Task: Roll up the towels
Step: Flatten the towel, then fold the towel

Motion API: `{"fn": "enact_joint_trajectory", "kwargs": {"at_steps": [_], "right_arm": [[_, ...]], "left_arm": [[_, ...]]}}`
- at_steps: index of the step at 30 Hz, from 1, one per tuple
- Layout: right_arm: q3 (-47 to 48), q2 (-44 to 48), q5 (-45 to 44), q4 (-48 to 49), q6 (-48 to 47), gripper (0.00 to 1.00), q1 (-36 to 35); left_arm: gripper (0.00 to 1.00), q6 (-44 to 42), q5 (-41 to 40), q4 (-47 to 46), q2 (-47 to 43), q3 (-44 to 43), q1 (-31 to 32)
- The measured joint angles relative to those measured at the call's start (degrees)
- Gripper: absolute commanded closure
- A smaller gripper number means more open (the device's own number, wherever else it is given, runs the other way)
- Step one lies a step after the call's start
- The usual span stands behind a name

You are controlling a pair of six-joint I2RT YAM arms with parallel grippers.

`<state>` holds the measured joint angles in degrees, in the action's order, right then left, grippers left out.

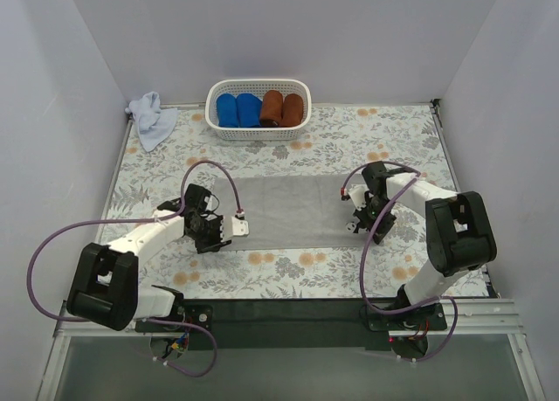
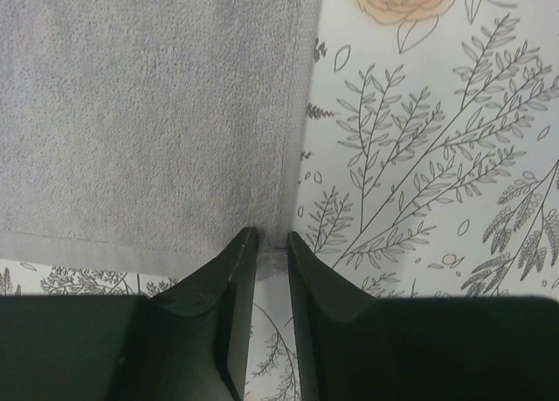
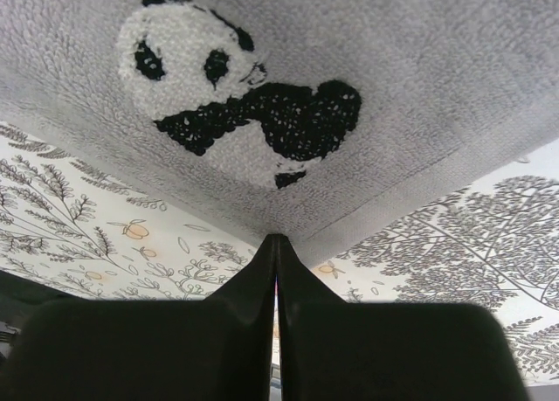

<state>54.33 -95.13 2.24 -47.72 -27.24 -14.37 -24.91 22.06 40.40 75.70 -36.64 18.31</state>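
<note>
My right fingers (image 3: pixel 272 248) are clenched tight together on the hem of the grey towel (image 1: pixel 293 210) at its right-hand end, close to the stitched panda (image 3: pixel 236 104). My left fingers (image 2: pixel 248 244) sit at a corner of the opposite end with a thin gap between them. Whether they grip the cloth I cannot tell. The grey towel lies spread flat mid-surface (image 1: pixel 367 143) between my arms — the pale blue towel (image 1: pixel 153 117) sits crumpled at the far left, near the basket (image 1: pixel 255 135).
</note>
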Motion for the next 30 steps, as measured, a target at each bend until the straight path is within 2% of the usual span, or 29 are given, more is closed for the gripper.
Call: {"fn": "enact_joint_trajectory", "kwargs": {"at_steps": [6, 12, 13, 19, 20, 23, 27, 30], "right_arm": [[-2.84, 2.47, -1.07, -0.11, -0.15, 0.99, -3.1], [-2.89, 2.51, -0.57, -0.61, -0.11, 0.98, -3.3], [-2.78, 2.45, -0.15, -0.94, -0.11, 0.93, -3.3], [-1.75, 1.64, 2.99, -2.91, 0.07, 0.81, -3.28], [-1.31, 1.55, 3.56, -3.34, 0.07, 0.75, -3.28], [0.92, 1.62, 5.25, -4.44, 0.04, 0.67, -3.28], [6.08, 3.19, 7.23, -5.64, 0.04, 0.64, -3.28], [11.69, 5.11, 8.57, -5.95, 0.04, 0.65, -2.73]], "left_arm": [[0.81, -4.31, 0.7, 2.03, 0.2, -0.26, -2.95], [0.8, -4.92, 1.68, 5.75, 4.52, -4.22, -3.65], [0.79, -4.9, 1.81, 6.23, 5.01, -4.72, -3.74], [0.71, -4.09, 3.41, 11.72, 7.82, -8.39, -4.33], [0.69, -3.85, 4.26, 13.11, 7.89, -9.14, -4.37], [0.66, -3.41, 6.16, 15.8, 7.85, -11.5, -4.46], [0.66, -2.05, 8.76, 18.64, 7.72, -16.22, -4.55], [0.67, 0.76, 9.62, 17.81, 7.67, -20.41, -4.7]]}}
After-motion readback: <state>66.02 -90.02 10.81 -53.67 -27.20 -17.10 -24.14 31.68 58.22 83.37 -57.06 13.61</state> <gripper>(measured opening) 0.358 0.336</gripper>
